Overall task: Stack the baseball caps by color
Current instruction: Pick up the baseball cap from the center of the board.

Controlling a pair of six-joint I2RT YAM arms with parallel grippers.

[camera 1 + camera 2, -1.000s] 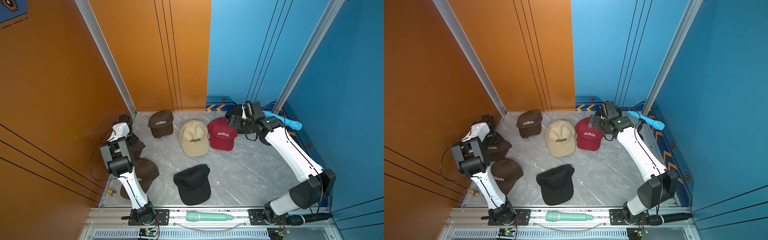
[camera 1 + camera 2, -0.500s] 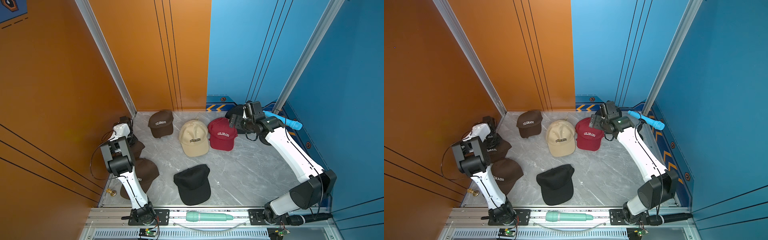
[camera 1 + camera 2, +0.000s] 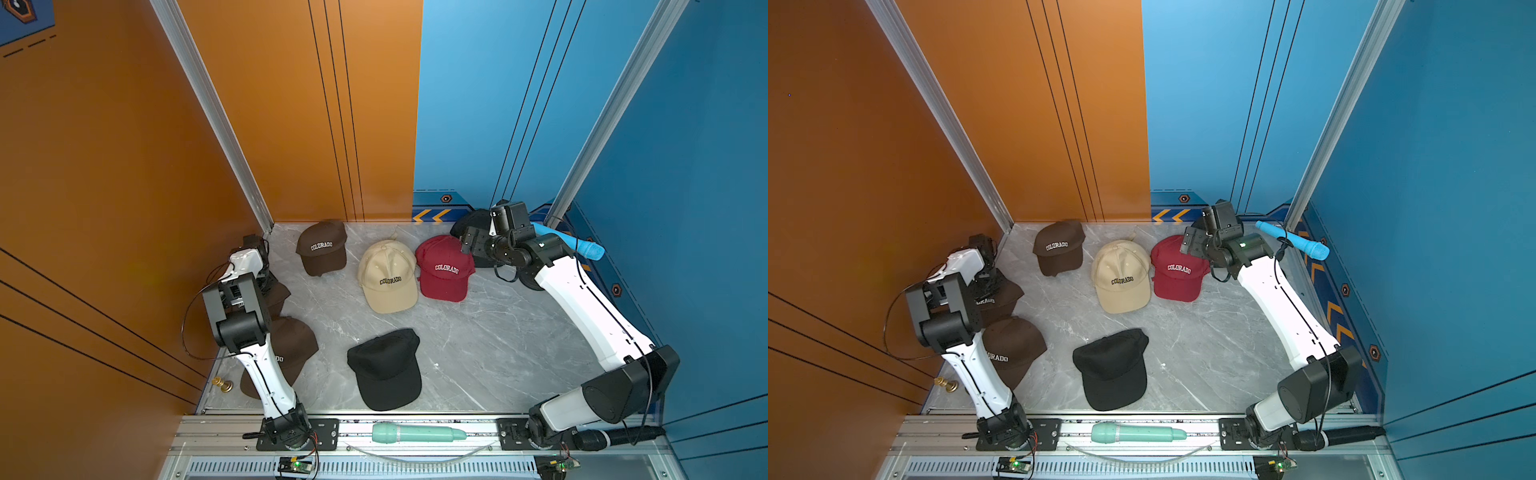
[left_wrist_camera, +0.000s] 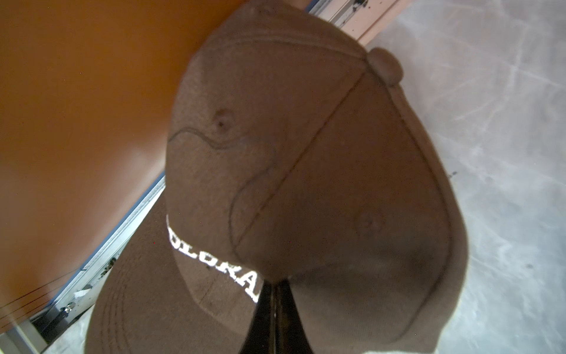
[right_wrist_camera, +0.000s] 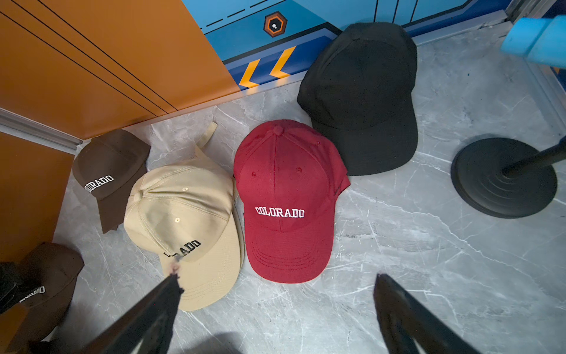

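Firstly, at the orange wall: left gripper clenched on a thin pinch of the brown cap crown; may slip free on lifting, or drag the nearer brown cap lying close by. Further right: right gripper spread wide over the red cap; may catch the beige cap just beside when closing.

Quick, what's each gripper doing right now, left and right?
Left gripper: closed, pinching the brown cap at its crown.
Right gripper: open, empty, by the red cap.
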